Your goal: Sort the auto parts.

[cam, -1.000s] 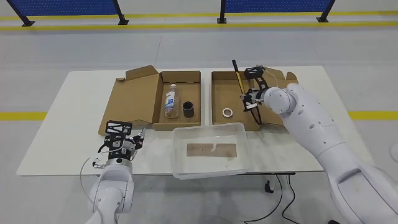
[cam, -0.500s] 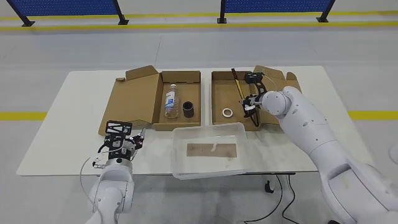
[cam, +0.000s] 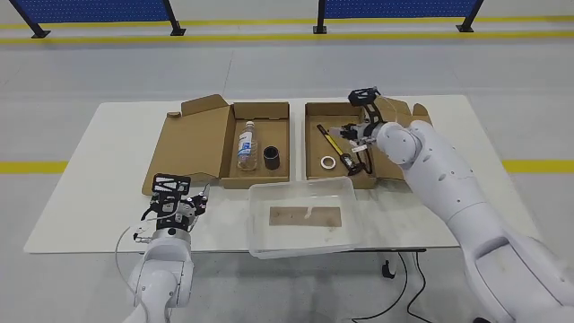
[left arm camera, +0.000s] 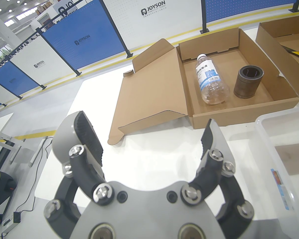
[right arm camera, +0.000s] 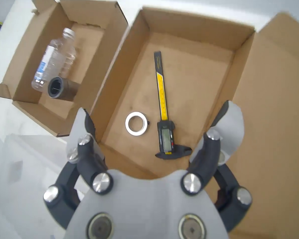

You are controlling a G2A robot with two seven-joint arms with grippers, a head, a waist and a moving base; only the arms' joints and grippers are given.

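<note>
Over the right-hand brown cardboard box (right arm camera: 189, 23) we see the right gripper (right arm camera: 155, 111) hanging with its fingers spread wide and nothing between them. On that box's floor a black digital caliper with a yellow scale (right arm camera: 162, 100) lies flat, its display end toward the near side of the box. Just beside that end, with a small gap between them, lies a flat silver metal ring (right arm camera: 127, 123).

Just beside this box stands the left-hand brown cardboard box (left arm camera: 239, 116), its lid folded out flat on the white table (cam: 108, 170). Inside it we find a clear plastic bottle with a white cap (left arm camera: 210, 83) lying on its side, cap away from the robot. A dark metal cylinder with a hollow bore (left arm camera: 248, 82) stands on end just beside the bottle's base.

A clear plastic bin (cam: 300, 238) sits at the table's near edge, in front of both boxes. Near the table's front left part we see the left gripper (left arm camera: 144, 119) above the bare tabletop, fingers wide apart and holding nothing.
</note>
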